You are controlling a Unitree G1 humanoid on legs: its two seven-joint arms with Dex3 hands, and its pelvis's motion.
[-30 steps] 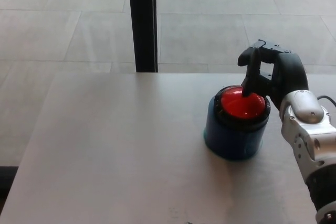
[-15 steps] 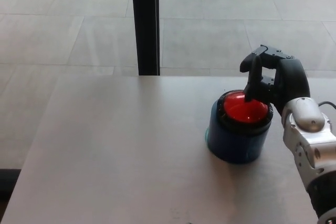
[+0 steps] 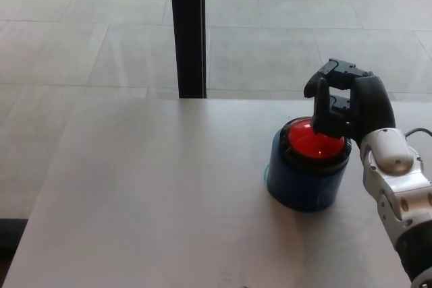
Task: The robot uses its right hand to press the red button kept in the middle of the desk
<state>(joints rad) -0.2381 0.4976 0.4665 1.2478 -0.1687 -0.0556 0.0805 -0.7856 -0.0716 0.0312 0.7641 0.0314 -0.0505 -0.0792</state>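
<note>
A red button [image 3: 310, 144] with a black rim sits on top of a blue round base [image 3: 300, 183], standing on the grey desk [image 3: 148, 187] right of its middle. My right hand [image 3: 347, 102] hovers just behind and above the button, coming in from the right on a silver forearm [image 3: 398, 183]. Its fingers [image 3: 321, 104] are curled together and hold nothing; one points down at the button's far edge. Whether that fingertip touches the red cap I cannot tell. My left hand does not show.
A black vertical post [image 3: 187, 28] rises behind the desk's far edge. Beyond it lies a tiled grey floor [image 3: 81, 25]. The desk's left edge runs diagonally at the picture's left.
The whole picture has shifted slightly as the camera moved. My right hand stays at the button's far edge, its downward finger a little more tucked in than before.
</note>
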